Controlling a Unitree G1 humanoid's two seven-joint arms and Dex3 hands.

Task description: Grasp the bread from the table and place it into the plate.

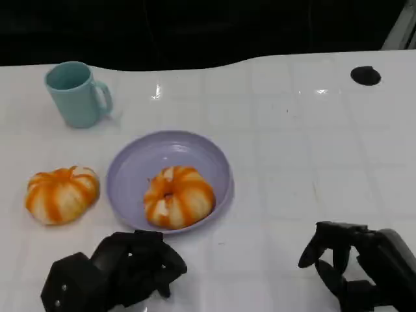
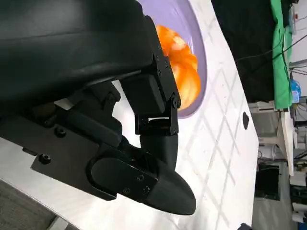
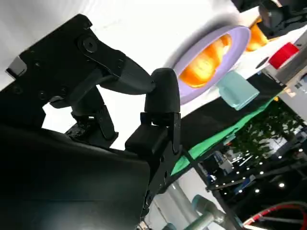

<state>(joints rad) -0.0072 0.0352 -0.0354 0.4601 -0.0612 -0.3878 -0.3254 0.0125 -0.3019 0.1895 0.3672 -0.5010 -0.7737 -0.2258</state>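
Note:
An orange-and-white striped bread (image 1: 179, 197) lies inside the lilac plate (image 1: 130, 162), toward its near right side. A second, similar bread (image 1: 62, 194) rests on the table left of the plate. My left hand (image 1: 120, 273) hovers low just in front of the plate, fingers loosely bent and holding nothing. The left wrist view shows the same bread (image 2: 182, 67) in the plate (image 2: 197, 43) beyond my fingers (image 2: 156, 96). My right hand (image 1: 354, 266) sits at the lower right, far from the plate, with nothing in it. The right wrist view has the plate (image 3: 232, 48) and bread (image 3: 206, 60) in the distance.
A light blue mug (image 1: 78, 94) stands at the back left, behind the loose bread. A small black round mark (image 1: 365, 75) lies near the far right edge. The white table stretches open between the plate and my right hand.

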